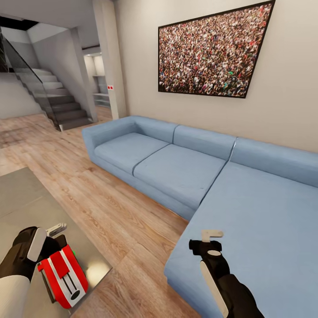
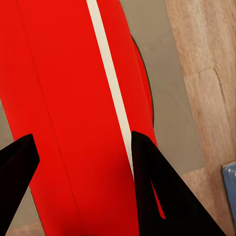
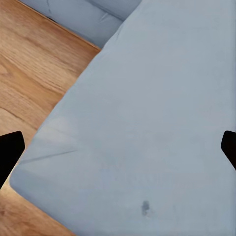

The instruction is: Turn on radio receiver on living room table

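The radio receiver lies at the near right corner of the tabletop. Your left hand straddles its glossy red shell, seemingly clenched. Judge it rigid, light, slippery: press squarely. Right hand released over the sofa.

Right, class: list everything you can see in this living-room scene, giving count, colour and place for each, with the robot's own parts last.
radio receiver: one, red with white stripes, on the table's near corner
table: one, grey, low, lower left of head view
sofa: one, light blue, L-shaped, along the wall
crowd photograph: one, black-framed, on the beige wall
stairs: one flight, grey, far left
floor: light wood planks
left gripper: black, straddling the radio
right gripper: black, open above the sofa seat
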{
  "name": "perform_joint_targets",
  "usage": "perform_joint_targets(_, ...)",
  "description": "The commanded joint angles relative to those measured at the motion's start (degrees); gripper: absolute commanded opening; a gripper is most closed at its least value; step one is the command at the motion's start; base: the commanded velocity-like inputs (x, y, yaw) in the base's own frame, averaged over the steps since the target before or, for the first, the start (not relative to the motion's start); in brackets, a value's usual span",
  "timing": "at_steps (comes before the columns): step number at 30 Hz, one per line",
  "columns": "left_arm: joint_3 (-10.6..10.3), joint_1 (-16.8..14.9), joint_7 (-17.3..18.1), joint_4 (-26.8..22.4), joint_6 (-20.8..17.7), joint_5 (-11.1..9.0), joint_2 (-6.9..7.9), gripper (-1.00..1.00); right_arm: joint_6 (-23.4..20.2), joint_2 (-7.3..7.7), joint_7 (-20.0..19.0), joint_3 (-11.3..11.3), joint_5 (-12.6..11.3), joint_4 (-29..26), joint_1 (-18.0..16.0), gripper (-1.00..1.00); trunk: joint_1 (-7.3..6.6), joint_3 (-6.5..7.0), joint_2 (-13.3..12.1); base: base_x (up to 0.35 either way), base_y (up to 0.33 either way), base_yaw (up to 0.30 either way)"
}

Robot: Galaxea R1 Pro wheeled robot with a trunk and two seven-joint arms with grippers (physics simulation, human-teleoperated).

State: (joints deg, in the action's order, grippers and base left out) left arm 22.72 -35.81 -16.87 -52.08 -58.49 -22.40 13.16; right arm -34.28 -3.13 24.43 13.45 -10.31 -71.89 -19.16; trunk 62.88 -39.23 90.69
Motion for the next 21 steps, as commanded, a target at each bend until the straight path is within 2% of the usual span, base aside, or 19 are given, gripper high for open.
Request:
perform_joint_targets(1, -0.04, 0.04, -0.04, 4.18, 4.79, -0.01, 0.01, -1.00, 0.00, 0.02, 0.00, 0.00, 0.01, 0.00, 0.00, 1.00, 0.24, -0.20, 0.41, 0.000, 0.000, 0.000)
perform_joint_targets(6, 0.02, 0.04, -0.08, 4.18, 4.79, -0.01, 0.00, -1.00, 0.00, 0.03, 0.00, 0.00, 0.00, 0.00, 0.00, 1.00, 0.24, -0.20, 0.41, 0.000, 0.000, 0.000)
perform_joint_targets(10, -0.04, 0.04, -0.09, 4.20, 4.79, -0.01, -0.04, -1.00, 0.00, 0.01, 0.00, 0.00, 0.02, 0.00, 0.00, 1.00, 1.12, -0.92, 2.01, 0.000, 0.000, 0.000)
perform_joint_targets(21, -0.04, 0.04, -0.09, 4.18, 4.79, 0.01, -0.04, -1.00, 0.00, 0.04, 0.00, -0.02, -0.01, 0.00, 0.00, 1.00, 1.12, -0.92, 2.01, 0.000, 0.000, 0.000)
